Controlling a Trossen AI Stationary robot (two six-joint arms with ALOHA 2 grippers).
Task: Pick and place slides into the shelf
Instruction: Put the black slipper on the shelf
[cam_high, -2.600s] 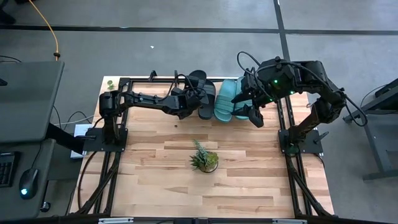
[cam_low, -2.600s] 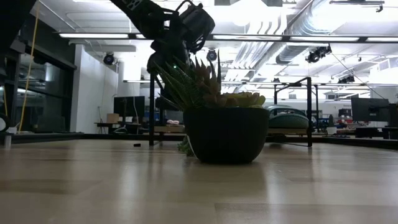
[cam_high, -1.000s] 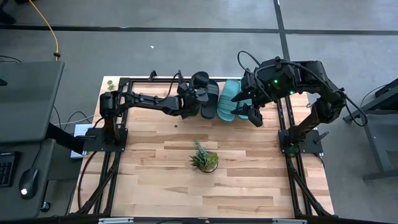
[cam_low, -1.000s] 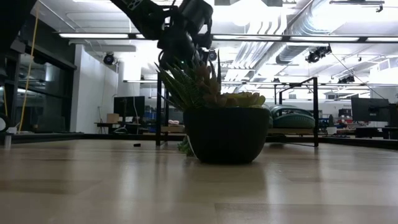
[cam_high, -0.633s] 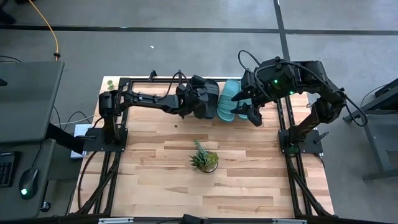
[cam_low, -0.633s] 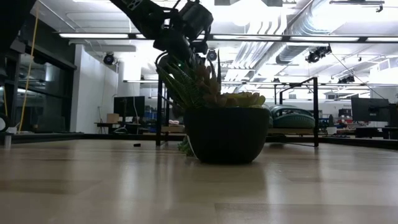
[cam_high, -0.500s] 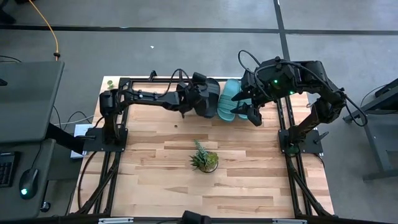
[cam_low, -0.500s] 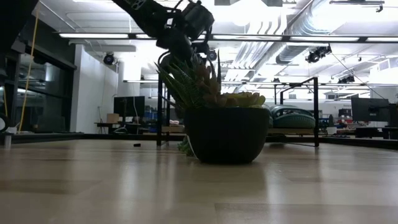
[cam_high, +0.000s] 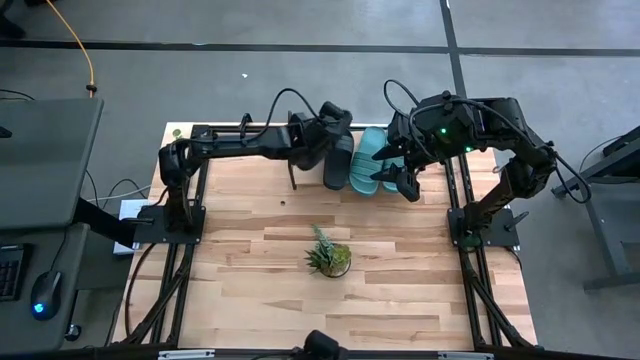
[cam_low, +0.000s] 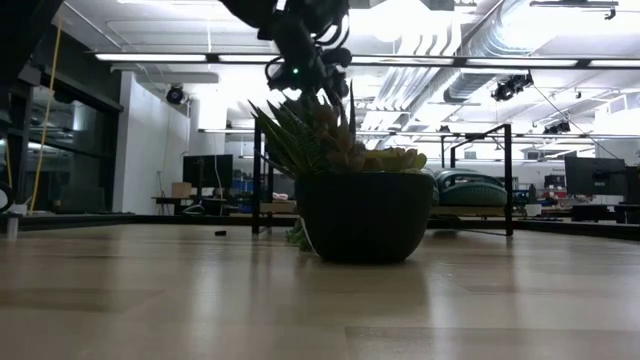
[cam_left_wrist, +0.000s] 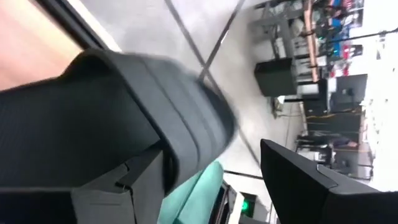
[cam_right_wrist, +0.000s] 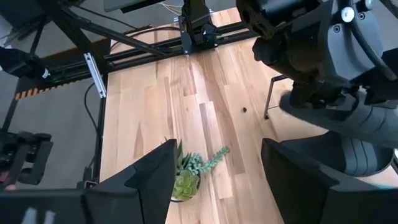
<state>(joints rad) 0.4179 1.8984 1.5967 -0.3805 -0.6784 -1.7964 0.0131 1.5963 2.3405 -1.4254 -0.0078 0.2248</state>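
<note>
At the table's far edge, two teal slides (cam_high: 372, 157) rest; left gripper (cam_high: 335, 135) gapes near a black slide (cam_high: 339, 160), right gripper (cam_high: 398, 180) gapes.

Wooden table (cam_high: 400, 280): potted plant (cam_high: 328, 258) near centre; shelf (cam_high: 300, 160) at far edge.

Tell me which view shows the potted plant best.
The high view: the plant shows whole, alone on the table, with nothing covering it. The low view shows it big but backlit and dark. The right wrist view catches it partly behind a finger. The left wrist view misses it.
</note>
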